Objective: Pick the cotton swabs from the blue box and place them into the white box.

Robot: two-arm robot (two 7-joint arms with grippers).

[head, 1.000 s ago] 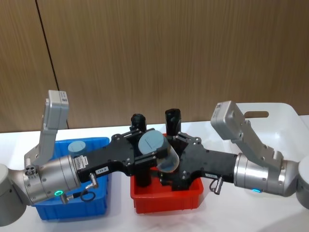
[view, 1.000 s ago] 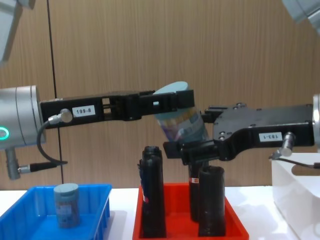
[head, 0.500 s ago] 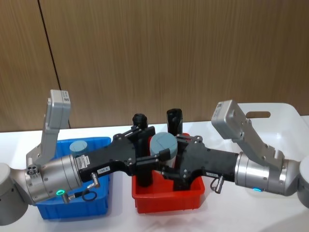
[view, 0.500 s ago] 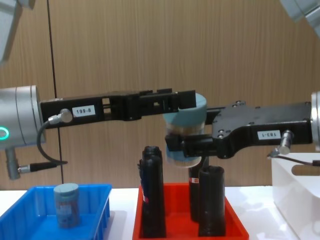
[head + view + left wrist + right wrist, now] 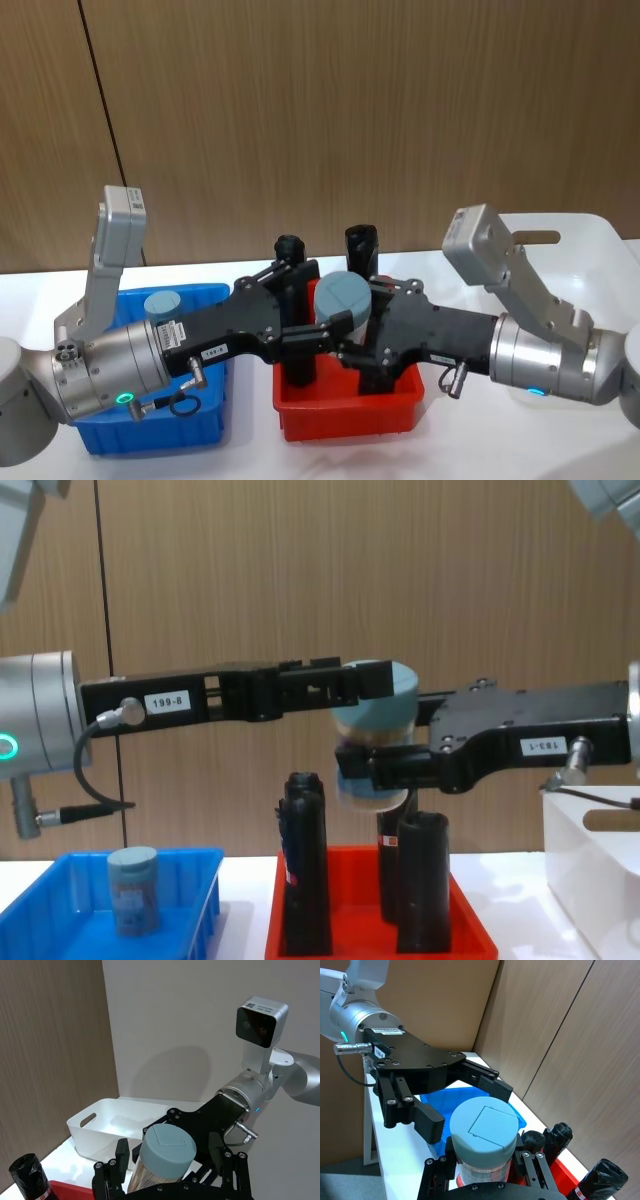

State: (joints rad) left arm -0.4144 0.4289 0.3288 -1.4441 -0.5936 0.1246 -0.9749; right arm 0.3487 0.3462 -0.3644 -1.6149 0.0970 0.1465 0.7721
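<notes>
You're mid-handover: the right gripper (image 5: 378, 777) clamps the cotton swabs (image 5: 482, 1132), and the left gripper (image 5: 362, 680) stands open around them. Next, carry them rightward to the white box (image 5: 590, 235).

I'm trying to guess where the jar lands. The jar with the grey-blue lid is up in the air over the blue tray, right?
Not quite: the jar is up in the air over the red tray, not the blue tray. The chest view shows it, with the right gripper shut on its body and the left gripper open at its lid.
</notes>
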